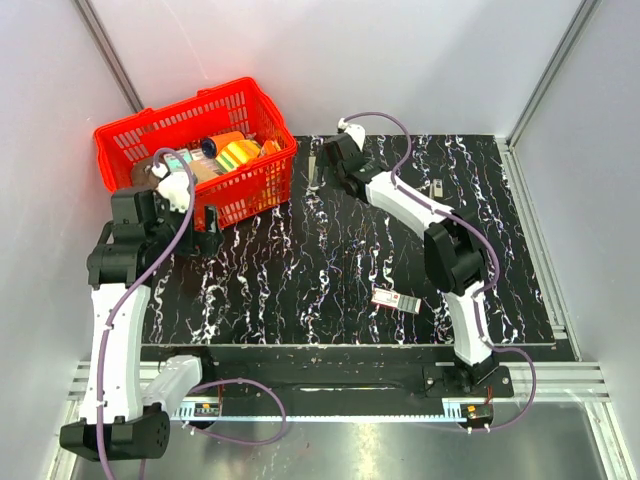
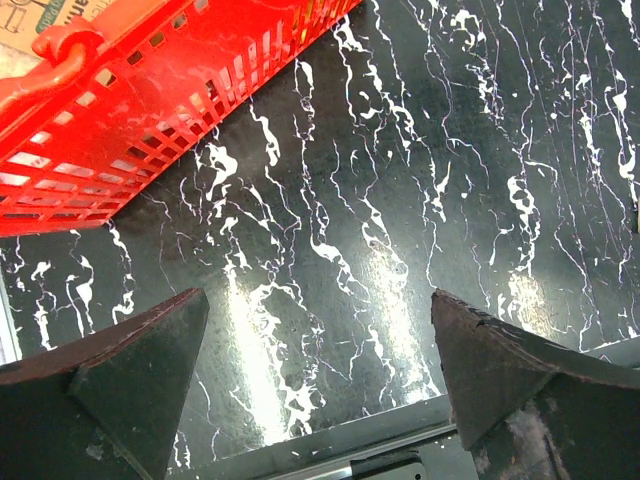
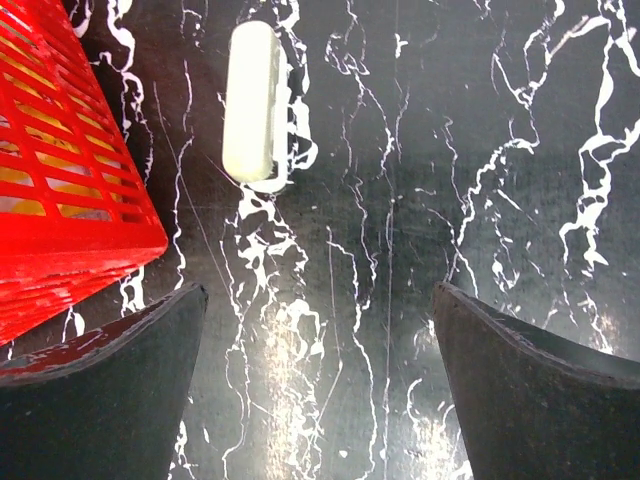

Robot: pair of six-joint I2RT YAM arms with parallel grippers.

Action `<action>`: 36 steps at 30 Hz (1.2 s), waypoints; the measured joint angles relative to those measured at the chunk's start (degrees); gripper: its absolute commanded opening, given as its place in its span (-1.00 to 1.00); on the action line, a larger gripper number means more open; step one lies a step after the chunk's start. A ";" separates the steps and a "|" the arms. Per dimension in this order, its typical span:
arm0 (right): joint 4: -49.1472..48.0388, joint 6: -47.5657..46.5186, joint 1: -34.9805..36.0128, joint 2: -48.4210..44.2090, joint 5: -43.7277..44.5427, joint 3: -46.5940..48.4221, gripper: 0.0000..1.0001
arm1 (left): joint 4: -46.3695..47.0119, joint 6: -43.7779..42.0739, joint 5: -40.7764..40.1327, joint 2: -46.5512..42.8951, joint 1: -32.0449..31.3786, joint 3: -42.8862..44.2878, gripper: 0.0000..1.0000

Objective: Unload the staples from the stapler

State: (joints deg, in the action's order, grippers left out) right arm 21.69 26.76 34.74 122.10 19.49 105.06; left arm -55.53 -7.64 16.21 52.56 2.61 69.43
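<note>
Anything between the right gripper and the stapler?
Nothing visible. The stapler lies on bare tabletop just ahead of the open right gripper; the red basket sits beside it, not touching.

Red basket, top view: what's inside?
An orange bottle with a blue cap, a yellow-green pack and a tan box. The left arm covers the near-left corner; anything beneath the items is hidden.

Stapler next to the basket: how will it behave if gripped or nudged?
The stapler looks rigid; lying flat, it probably won't roll. Its smooth rounded top may slip in a pinch. The glossy table likely lets it slide when nudged.
</note>
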 measured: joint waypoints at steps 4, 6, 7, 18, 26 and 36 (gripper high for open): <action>-0.79 -1.64 0.26 2.84 0.55 3.54 0.99 | -0.42 0.66 0.02 1.29 0.15 0.00 0.98; -0.92 -2.51 0.35 4.96 0.90 6.01 0.99 | -0.50 0.90 0.04 2.03 0.28 0.13 0.98; -0.87 -2.93 0.35 6.43 0.94 7.67 0.99 | -0.52 1.07 0.04 2.51 0.39 0.37 0.98; 2.84 -7.52 0.35 27.71 0.83 35.95 0.89 | -0.33 1.92 0.72 7.65 2.16 4.79 0.98; 4.50 -8.57 0.02 30.40 0.61 37.77 0.73 | -0.07 1.95 1.75 9.57 2.75 4.81 0.98; 2.36 -8.31 -0.26 32.04 -2.78 37.77 0.36 | 0.26 1.64 2.86 9.09 3.48 4.76 0.98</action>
State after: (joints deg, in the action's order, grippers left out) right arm 24.05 18.46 34.48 154.15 16.71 142.82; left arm -55.27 -6.00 19.07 61.65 6.09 74.19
